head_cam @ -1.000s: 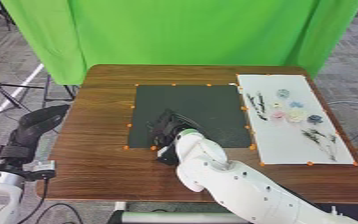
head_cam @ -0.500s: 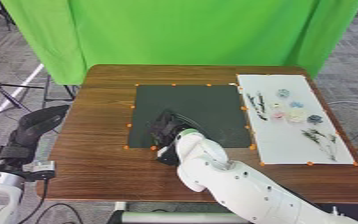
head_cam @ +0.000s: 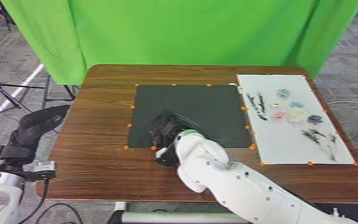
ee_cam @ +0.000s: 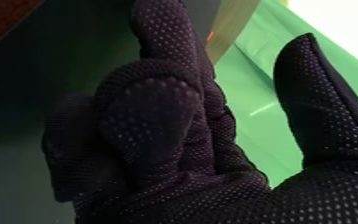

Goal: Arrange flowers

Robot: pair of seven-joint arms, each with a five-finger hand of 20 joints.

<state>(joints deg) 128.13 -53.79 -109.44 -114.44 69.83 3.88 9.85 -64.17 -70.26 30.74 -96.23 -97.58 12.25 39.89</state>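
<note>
Right hand (head_cam: 167,129) over the lower-left part of the black mat (head_cam: 193,100), center of frame; fingers loosely bent, closed, thumb apart, nothing grasped. Left hand (head_cam: 40,121) at the left edge of frame, beside the table (head_cam: 95,165), fingers released. Flowers lie on the white sheet (head_cam: 286,152), right of frame: grey-blue flower (head_cam: 283,93) highest, light blue flower (head_cam: 296,104) below, pink flower (head_cam: 278,114) and cream flower (head_cam: 295,117) mid-sheet, dark blue flower (head_cam: 315,119) to their right. Dark twigs (head_cam: 261,106) on sheet's left, leafy stems (head_cam: 316,136) lower right.
</note>
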